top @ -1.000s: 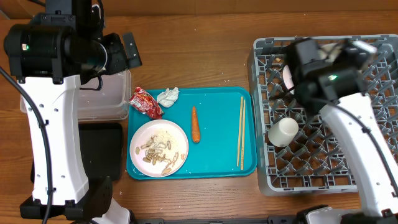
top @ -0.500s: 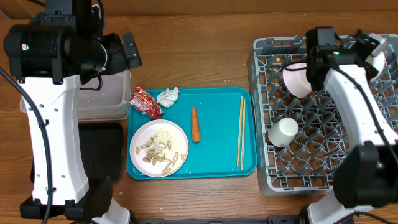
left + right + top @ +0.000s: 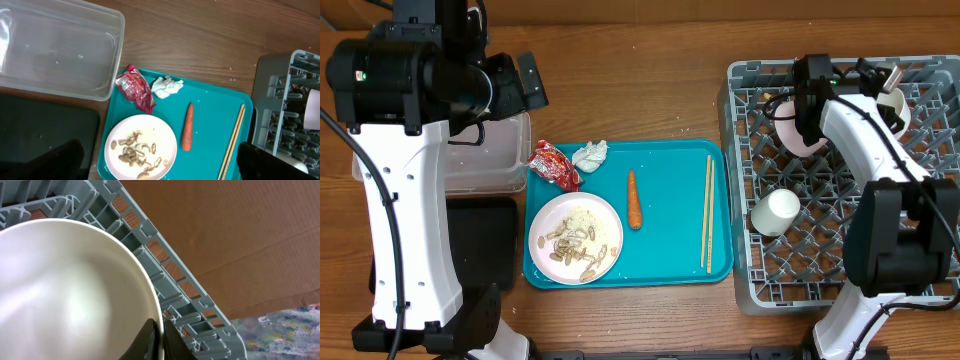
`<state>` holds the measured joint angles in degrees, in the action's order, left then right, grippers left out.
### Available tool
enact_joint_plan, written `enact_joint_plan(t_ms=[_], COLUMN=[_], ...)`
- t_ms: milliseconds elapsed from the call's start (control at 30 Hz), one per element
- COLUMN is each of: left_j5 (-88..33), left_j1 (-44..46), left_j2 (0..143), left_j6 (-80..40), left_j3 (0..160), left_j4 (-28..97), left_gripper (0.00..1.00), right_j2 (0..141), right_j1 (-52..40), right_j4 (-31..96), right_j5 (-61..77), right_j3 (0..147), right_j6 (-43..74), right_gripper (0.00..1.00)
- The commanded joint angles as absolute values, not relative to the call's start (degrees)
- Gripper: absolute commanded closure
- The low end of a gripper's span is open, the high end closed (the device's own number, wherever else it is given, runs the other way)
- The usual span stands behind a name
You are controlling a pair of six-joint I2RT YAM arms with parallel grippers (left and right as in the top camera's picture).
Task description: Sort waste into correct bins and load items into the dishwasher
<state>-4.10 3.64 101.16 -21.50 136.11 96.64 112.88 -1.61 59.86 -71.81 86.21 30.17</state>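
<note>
The right gripper (image 3: 161, 339) pinches the rim of a white bowl (image 3: 65, 290), fingers nearly together, inside the dish rack (image 3: 170, 275) by its far wall. The left gripper (image 3: 157, 155) gapes wide, empty, well left of the rack. The overhead and left wrist views show the cup (image 3: 776, 212) and a second bowl (image 3: 790, 128) in the rack.

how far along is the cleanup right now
Done: a cup and one bowl sit in the dish rack. In hand: the right fingers pinch a second bowl by the rack's wall. Left: plate with scraps, chopsticks, carrot, red wrapper and tissue on the teal tray.
</note>
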Motion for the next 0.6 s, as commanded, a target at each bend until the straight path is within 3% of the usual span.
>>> enact_joint_plan(t_ms=[0, 433, 567], left_j5=[-4.32, -4.32, -4.34], left_j1=[3.40, 3.40, 3.40], left_j2=[100.95, 100.95, 100.95], left_j6=[-21.87, -21.87, -21.87], left_j3=[136.66, 136.66, 136.66], left_j4=[96.66, 96.66, 96.66], left_gripper=[0.00, 0.00, 0.00], right_j2=[113.27, 113.06, 112.81], right_j1=[-3.84, -6.35, -6.37], right_j4=[60.34, 62.02, 62.28], right_j5=[-71.83, -75.02, -81.49], right_j3=[86.13, 86.28, 86.28], right_j6=[29.52, 29.52, 29.52], right_gripper=[0.94, 0.96, 0.96])
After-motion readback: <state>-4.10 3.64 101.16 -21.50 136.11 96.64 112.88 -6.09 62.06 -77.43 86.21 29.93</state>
